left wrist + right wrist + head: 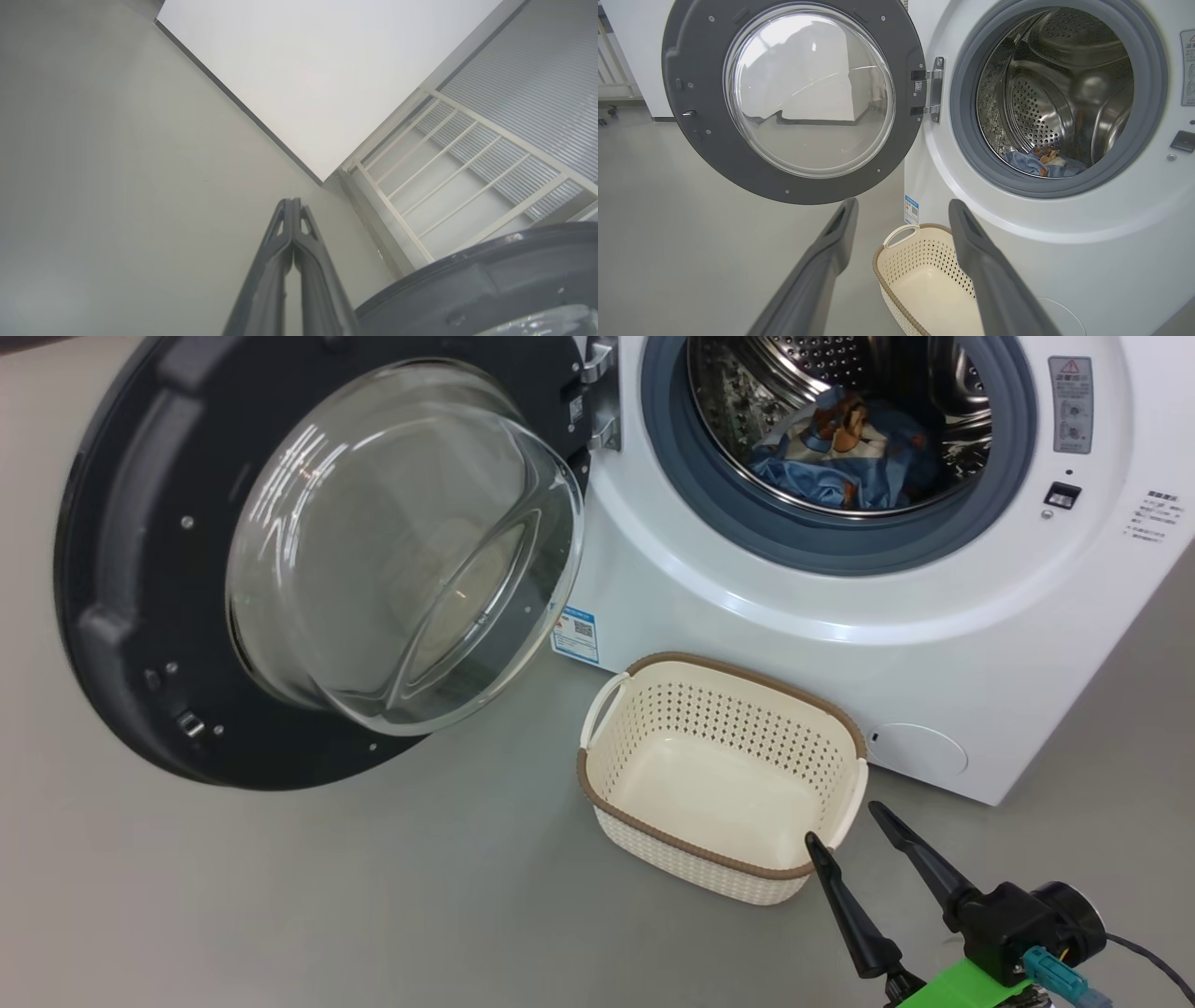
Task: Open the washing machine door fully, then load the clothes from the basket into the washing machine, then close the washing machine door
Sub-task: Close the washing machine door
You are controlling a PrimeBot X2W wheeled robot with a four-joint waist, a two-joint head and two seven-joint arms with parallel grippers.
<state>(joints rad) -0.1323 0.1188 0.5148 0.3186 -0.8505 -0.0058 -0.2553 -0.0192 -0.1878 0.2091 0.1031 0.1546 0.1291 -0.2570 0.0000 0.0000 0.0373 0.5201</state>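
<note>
Door point(373, 551), judged rigid and heavy, is best pushed at its black rim point(112, 579), opposite the hinge point(600, 397). Left gripper point(292, 205) is pinched closed, empty; right gripper point(844, 823) is spread, empty.

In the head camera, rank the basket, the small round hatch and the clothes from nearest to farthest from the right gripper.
1. Basket: on the floor, at the fingertips of the right gripper.
2. Round hatch: low on the washing machine front, just beyond.
3. Clothes: up inside the drum, farthest.
</note>
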